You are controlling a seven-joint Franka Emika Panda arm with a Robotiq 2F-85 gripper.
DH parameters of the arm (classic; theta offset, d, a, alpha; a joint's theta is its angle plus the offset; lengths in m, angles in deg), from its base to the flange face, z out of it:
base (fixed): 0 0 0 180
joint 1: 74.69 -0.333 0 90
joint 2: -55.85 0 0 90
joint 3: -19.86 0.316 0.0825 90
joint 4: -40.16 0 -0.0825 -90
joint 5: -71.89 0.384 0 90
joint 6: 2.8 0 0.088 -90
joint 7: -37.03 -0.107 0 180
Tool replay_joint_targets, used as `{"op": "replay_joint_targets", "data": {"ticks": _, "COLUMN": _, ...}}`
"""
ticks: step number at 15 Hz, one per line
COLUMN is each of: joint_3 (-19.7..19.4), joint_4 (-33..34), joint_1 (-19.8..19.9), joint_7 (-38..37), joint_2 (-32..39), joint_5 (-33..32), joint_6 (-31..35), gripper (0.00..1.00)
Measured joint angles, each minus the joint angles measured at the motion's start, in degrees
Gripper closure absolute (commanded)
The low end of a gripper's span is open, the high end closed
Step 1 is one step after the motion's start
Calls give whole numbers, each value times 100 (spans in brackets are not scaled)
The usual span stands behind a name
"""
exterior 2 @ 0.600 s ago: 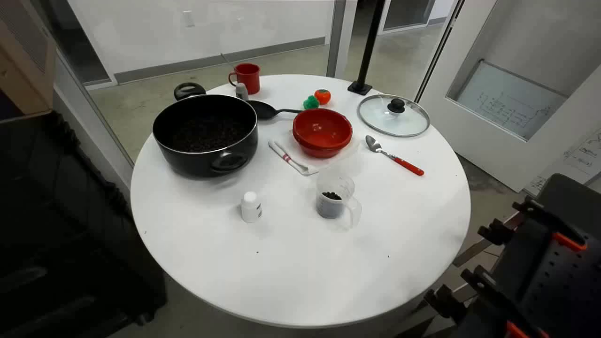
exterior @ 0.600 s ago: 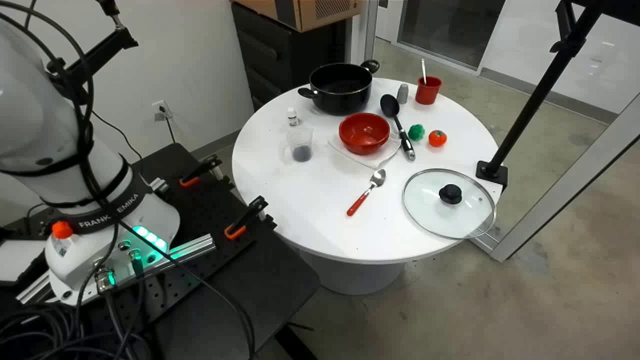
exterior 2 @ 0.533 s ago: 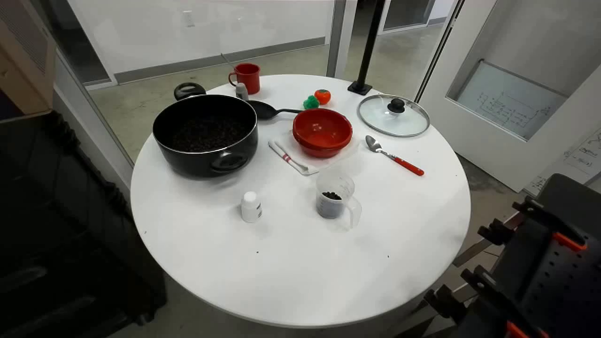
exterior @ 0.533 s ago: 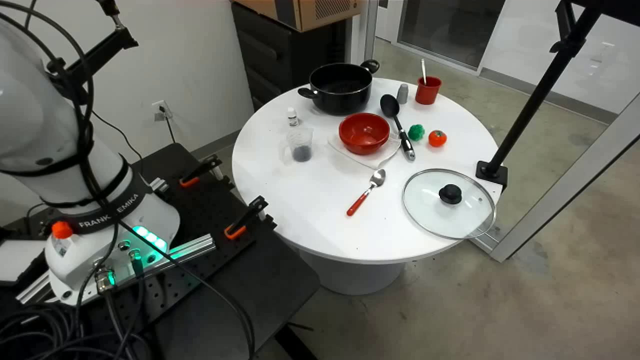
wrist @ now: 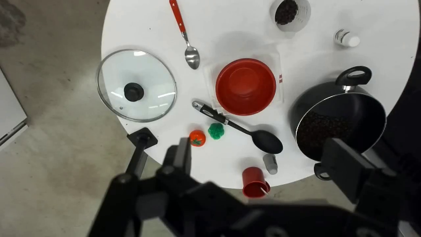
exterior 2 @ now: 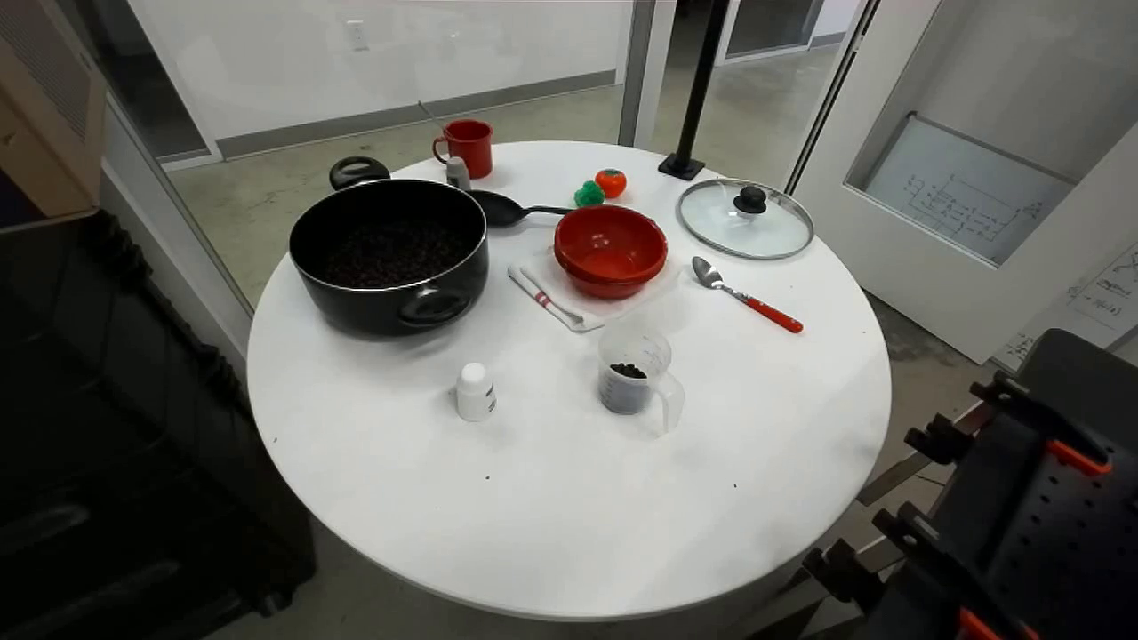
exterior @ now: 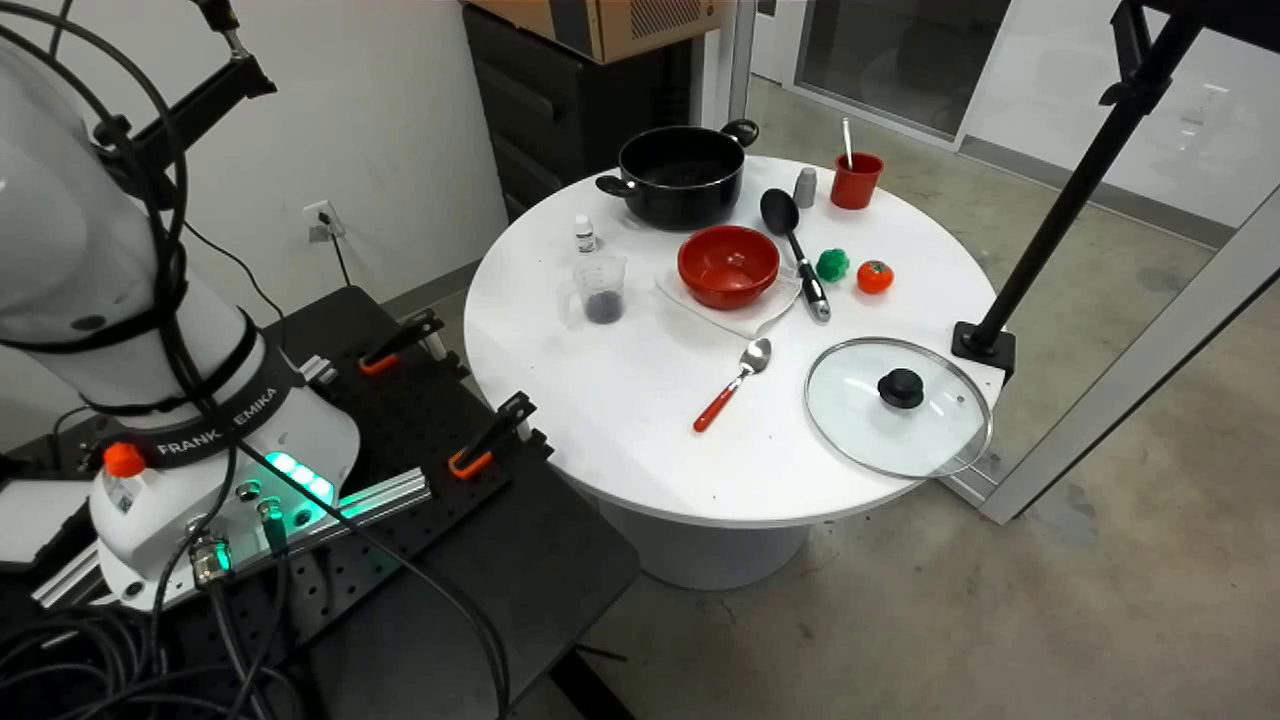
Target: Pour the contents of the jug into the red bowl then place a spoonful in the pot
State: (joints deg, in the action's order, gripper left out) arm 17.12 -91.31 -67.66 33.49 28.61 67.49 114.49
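Observation:
A clear jug [exterior 2: 633, 391] with dark beans in its lower part stands upright on the white table; it also shows in the wrist view [wrist: 301, 16]. The red bowl [wrist: 246, 87] sits on a white cloth, seemingly stacked on another red bowl in an exterior view [exterior 2: 611, 253]. The black pot [exterior 2: 356, 307] holds dark beans and shows in the wrist view [wrist: 312, 95]. A metal spoon with a red handle [exterior: 714, 408] and a large black spoon [wrist: 266, 141] lie on the table. My gripper [wrist: 261, 156] is open and empty, high above the table; neither exterior view shows it.
A glass lid [exterior: 860, 420] overhangs the table edge near a black post [exterior: 1040, 220]. A red mug [exterior: 855, 182], a grey shaker [exterior: 805, 188], a toy tomato [wrist: 197, 138], a green toy vegetable [wrist: 216, 131] and a white bottle [exterior 2: 476, 396] stand on the table [exterior 2: 569, 516].

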Motion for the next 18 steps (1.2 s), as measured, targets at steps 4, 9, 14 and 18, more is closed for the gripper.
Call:
{"op": "replay_joint_targets", "data": {"ticks": 4, "joint_3": 103, "joint_4": -1034, "joint_1": 0, "joint_7": -125, "joint_2": 80, "joint_5": -236, "joint_6": 1432, "gripper": 0}}
{"op": "replay_joint_targets", "data": {"ticks": 9, "joint_3": 381, "joint_4": -2519, "joint_1": 44, "joint_7": -492, "joint_2": 712, "joint_5": -898, "joint_6": 3408, "gripper": 0}}
{"op": "replay_joint_targets", "data": {"ticks": 14, "joint_3": 783, "joint_4": -2922, "joint_1": 277, "joint_7": -1341, "joint_2": 2059, "joint_5": -1556, "joint_6": 4666, "gripper": 0}}
{"op": "replay_joint_targets", "data": {"ticks": 18, "joint_3": 813, "joint_4": -2738, "joint_1": 323, "joint_7": -2117, "joint_2": 3142, "joint_5": -1820, "joint_6": 5445, "gripper": 0}}
